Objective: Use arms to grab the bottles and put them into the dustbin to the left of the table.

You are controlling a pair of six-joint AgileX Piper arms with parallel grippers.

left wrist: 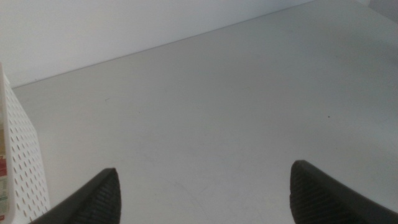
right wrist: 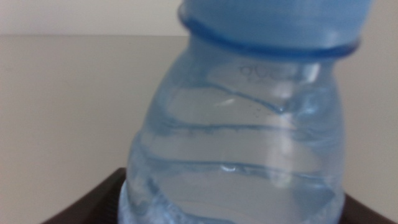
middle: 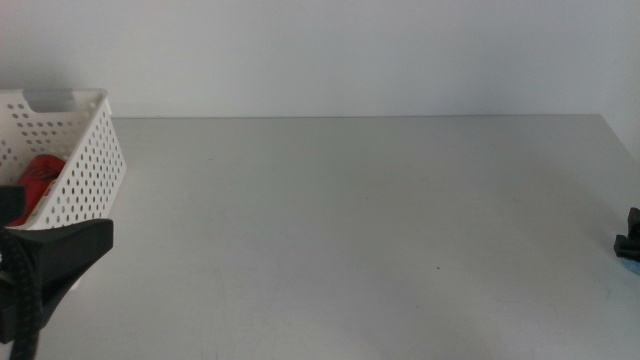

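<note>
The right gripper point(right wrist: 230, 205) has the water bottle point(right wrist: 239, 137) clamped between its two dark jaws, which press in on the bottle's lower body from either side. The bottle fills that wrist view: clear, faintly blue plastic with rippled ridges running around the shoulder, small raised lettering near the neck too blurred to read, and a ribbed blue cap point(right wrist: 273, 18) with a collar ring beneath it. It sits a little tilted in the grip. In the middle view, only a dark tip of this gripper point(middle: 629, 238) peeks in at the right edge of the table point(middle: 360, 220), with a sliver of blue just below it.

Over on the other side, the left gripper point(left wrist: 205, 196) hangs with its jaws spread wide and nothing between them, bare grey tabletop point(left wrist: 217, 106) ahead. The white basket point(middle: 85, 160) with its dotted, perforated wall point(left wrist: 22, 162) stands just beside that gripper, at the table's left end. Inside the basket lies something red point(middle: 42, 172), partly hidden by the wall and by the arm in front; a bit of label shows through at the wall's edge in the left wrist view.
</note>
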